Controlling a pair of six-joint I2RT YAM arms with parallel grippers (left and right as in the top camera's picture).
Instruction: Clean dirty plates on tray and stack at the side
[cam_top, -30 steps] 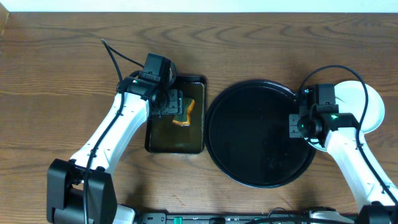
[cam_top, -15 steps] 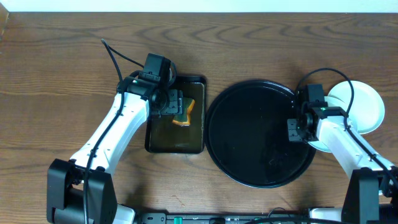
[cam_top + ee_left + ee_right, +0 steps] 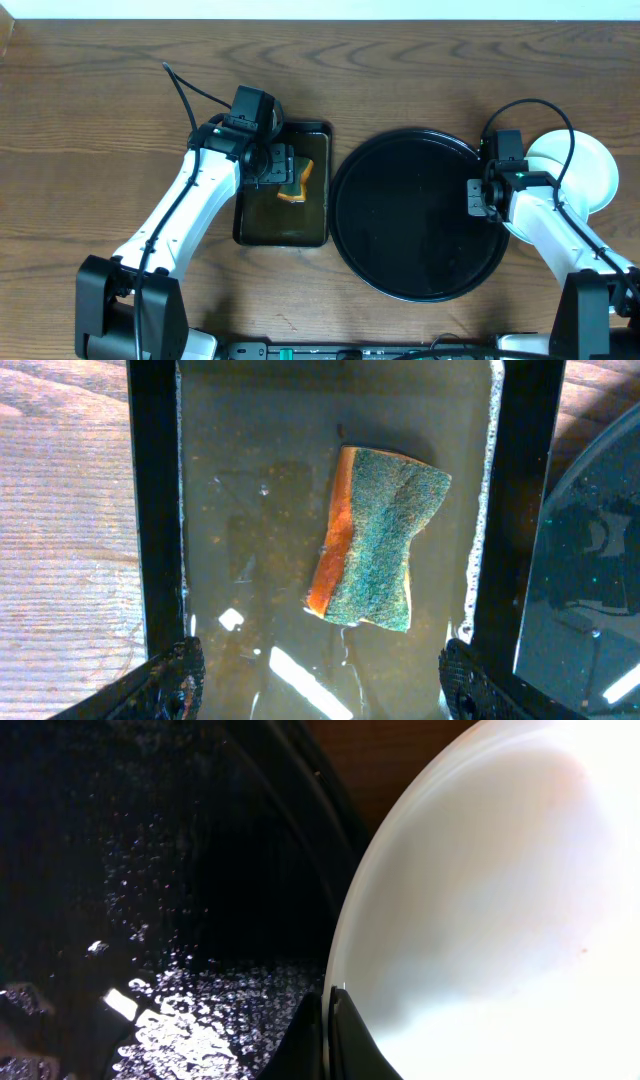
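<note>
Now that your right claw [image 3: 326, 1008] has shifted only slightly, pressed together with a plate's rim held in it, the plates [image 3: 585, 170] sit stacked just beside it, off the bare tray [image 3: 400, 260] beneath. Your left claw [image 3: 320, 682] stays spread above the sponge [image 3: 380, 540]. The job looks nearly done.

Could not count plates [image 3: 590, 168], half hidden under right arm [image 3: 555, 225]. Lost most of left gripper [image 3: 315, 685] fingers [image 3: 172, 678] below wrist view's edge.

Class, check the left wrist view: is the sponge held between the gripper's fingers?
No, the sponge lies loose in the murky water, ahead of the open left gripper.
</note>
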